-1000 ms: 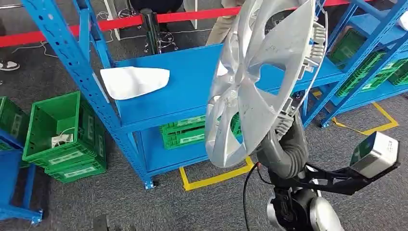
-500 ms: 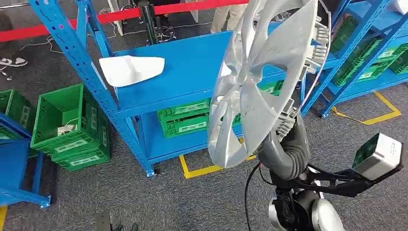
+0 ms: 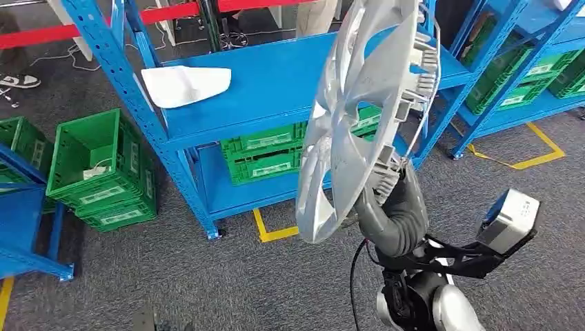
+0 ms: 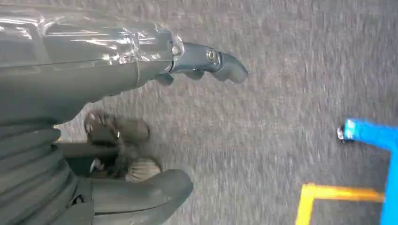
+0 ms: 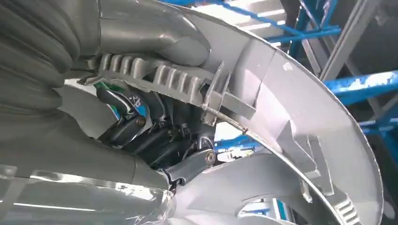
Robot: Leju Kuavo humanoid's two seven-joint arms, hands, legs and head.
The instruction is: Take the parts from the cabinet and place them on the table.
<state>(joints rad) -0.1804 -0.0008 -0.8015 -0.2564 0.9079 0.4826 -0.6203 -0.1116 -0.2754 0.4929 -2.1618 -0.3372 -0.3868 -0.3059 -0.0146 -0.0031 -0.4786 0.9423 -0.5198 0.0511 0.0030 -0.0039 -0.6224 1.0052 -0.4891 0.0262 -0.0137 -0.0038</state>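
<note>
My right hand holds the hubcap up by its rim.
It is silver, round, with holes between spokes; any writing is too blurry. My left hand hangs empty, fingers apart.

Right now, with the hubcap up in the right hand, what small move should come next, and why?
Probably keep the grip and carry on backing away from the blue rack toward the table. The right hand already holds the hubcap by its rim, lifted clear of the shelf, and no table shows yet. The left hand hangs over the floor holding nothing, so it need not act.
</note>
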